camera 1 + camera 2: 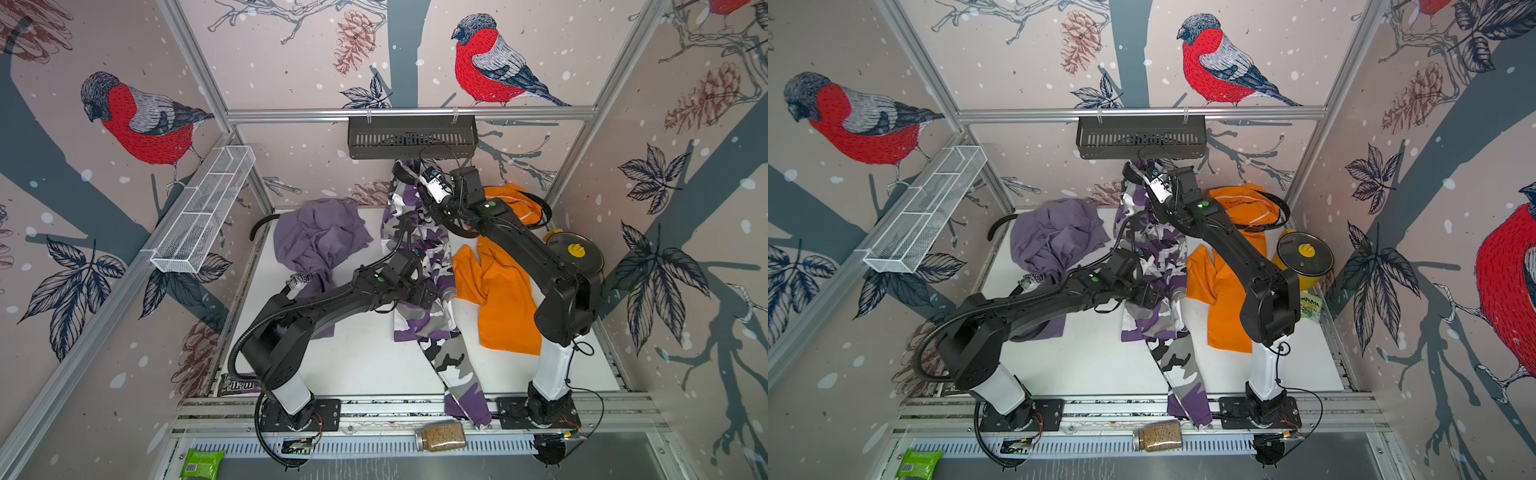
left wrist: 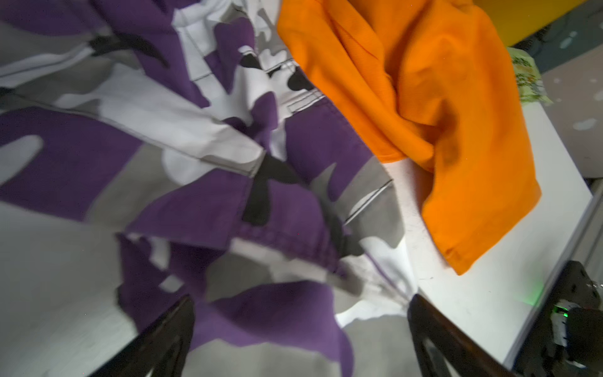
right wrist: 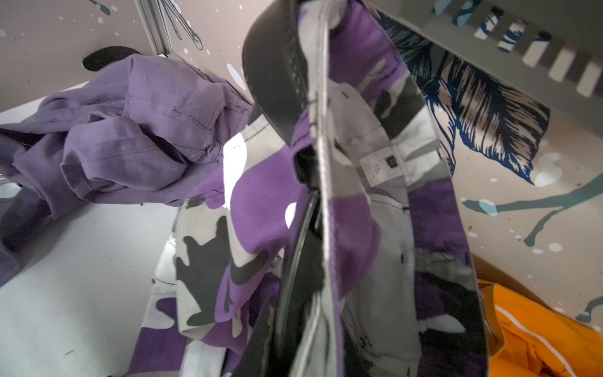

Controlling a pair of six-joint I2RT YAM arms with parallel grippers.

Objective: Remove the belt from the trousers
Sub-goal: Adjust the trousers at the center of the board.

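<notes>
The left fingers (image 2: 169, 329) stand wide apart over the camouflage trousers (image 1: 436, 266) at mid-frame in both top views, gripping nothing; the right fingers (image 1: 417, 172), upper centre, pinch that pair's waistband (image 3: 323, 163), raised off the table (image 1: 365, 357); the black belt (image 3: 274, 65) runs along the waistband there; lilac trousers (image 1: 316, 237) lie left, orange trousers (image 1: 503, 299) right.

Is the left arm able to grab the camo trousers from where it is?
Probably yes. The left gripper hangs open right over the camouflage trousers, with their cloth between its fingers and nothing in the way.
</notes>
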